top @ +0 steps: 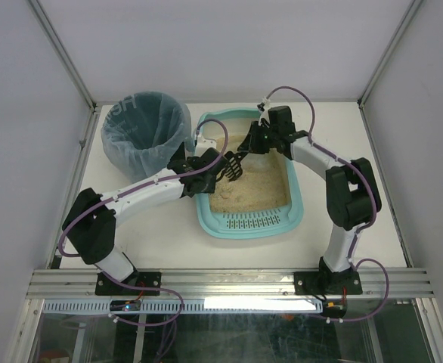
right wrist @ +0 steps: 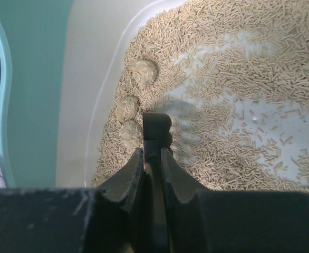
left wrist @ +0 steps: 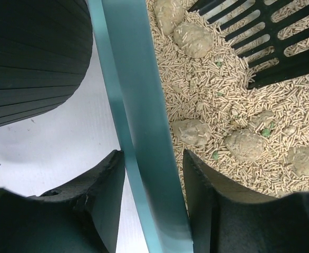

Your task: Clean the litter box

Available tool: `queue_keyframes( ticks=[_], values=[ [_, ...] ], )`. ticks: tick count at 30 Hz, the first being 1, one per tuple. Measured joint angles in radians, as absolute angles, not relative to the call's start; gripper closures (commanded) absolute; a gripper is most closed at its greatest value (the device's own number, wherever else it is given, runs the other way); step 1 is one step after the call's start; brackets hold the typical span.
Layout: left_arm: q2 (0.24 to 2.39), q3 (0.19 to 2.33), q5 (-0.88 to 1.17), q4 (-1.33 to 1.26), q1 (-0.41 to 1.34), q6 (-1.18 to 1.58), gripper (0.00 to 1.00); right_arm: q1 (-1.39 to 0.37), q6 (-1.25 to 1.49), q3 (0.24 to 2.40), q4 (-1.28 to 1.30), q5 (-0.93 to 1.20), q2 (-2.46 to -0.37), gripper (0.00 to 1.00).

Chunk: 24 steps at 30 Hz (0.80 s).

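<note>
Robotics lab cell: white table [top: 168, 234], plain wall panels [top: 229, 45], aluminium frame posts [top: 63, 53], mounting rail [top: 229, 281].

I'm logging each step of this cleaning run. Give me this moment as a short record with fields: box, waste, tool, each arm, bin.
litter box: teal tray holding pellet litter, grate at the near end
clumps: several, lying in the litter by the left wall
scoop: black, slotted, head over the litter
right gripper: jaws shut on the scoop's handle
left gripper: jaws astride the box's left rim, one outside, one inside; clamped or not, unclear
bin: bag-lined, left of the box
</note>
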<state>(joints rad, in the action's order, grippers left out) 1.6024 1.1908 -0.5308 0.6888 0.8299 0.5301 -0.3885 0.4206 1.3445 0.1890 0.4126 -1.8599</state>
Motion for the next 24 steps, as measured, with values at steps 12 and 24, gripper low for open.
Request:
queue_keyframes(
  ticks=[12,24],
  values=[
    [1.603,1.191,-0.535,0.688,0.83,0.526,0.66,-0.424,0.465,1.247,0.028,0.518,-1.859,1.0],
    [1.603,1.191,-0.543,0.688,0.83,0.524,0.6,-0.428,0.553,1.123,-0.03,0.528,-1.768,1.0]
  ],
)
